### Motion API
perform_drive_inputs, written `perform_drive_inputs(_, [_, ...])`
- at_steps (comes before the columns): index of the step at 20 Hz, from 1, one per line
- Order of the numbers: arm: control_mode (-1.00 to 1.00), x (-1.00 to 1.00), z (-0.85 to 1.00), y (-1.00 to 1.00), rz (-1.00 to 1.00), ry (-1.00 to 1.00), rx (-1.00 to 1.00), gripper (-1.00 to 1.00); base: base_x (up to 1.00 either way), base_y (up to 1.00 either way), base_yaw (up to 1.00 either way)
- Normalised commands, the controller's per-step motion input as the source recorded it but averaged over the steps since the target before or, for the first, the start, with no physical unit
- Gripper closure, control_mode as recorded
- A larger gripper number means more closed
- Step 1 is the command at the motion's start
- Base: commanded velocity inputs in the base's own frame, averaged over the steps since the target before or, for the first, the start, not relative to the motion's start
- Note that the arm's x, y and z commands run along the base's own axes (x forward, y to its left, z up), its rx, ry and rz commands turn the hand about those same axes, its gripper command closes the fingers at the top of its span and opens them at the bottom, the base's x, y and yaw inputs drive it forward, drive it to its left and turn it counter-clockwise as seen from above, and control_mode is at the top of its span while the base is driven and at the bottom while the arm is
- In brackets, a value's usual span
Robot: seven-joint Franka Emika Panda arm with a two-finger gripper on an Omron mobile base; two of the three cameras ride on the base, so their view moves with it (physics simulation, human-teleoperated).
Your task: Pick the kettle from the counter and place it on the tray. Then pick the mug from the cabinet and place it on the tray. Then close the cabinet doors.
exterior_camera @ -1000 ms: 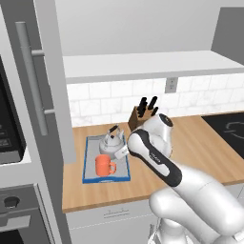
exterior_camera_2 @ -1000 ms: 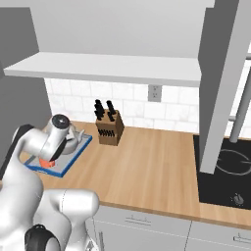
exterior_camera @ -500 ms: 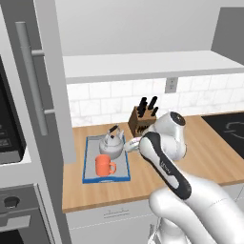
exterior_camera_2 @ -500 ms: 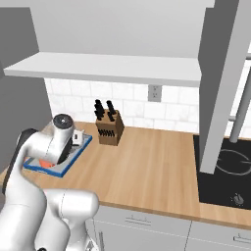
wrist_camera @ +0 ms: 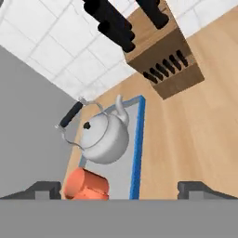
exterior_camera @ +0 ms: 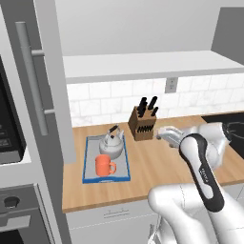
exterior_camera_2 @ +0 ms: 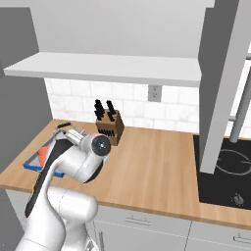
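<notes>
Kettle [exterior_camera: 110,146] and mug [exterior_camera: 104,166] sit on the tray [exterior_camera: 87,162]; gripper [exterior_camera: 163,134] wide, empty; cabinet doors [exterior_camera: 47,81] remain closed

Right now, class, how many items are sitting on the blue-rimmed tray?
2. The kettle sits at the tray's back end, toward the tiled wall, and the orange mug is in front of it, nearer the counter's front edge. Nothing else shows on the tray.
</notes>
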Motion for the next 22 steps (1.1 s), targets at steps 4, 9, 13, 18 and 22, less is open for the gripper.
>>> perform_drive_inputs(4, [-1.0, -0.01, 0.3, -1.0, -0.27, 0.07, 0.46, -1.0, 0.0, 0.0, 0.0])
perform_drive_inputs(9, [-1.0, -0.01, -0.04, -0.74, -0.21, -0.01, 0.28, -1.0, 0.0, 0.0, 0.0])
perform_drive_inputs(13, [-1.0, 0.0, 0.0, -0.81, -0.16, 0.02, 0.18, -1.0, 0.0, 0.0, 0.0])
perform_drive_inputs(18, [-1.0, 0.0, 0.0, -0.84, -0.15, 0.0, 0.17, 1.0, 0.0, 0.0, 0.0])
perform_drive_inputs(22, [-1.0, 0.0, 0.0, -0.85, -0.14, 0.0, 0.15, 1.0, 0.0, 0.0, 0.0])
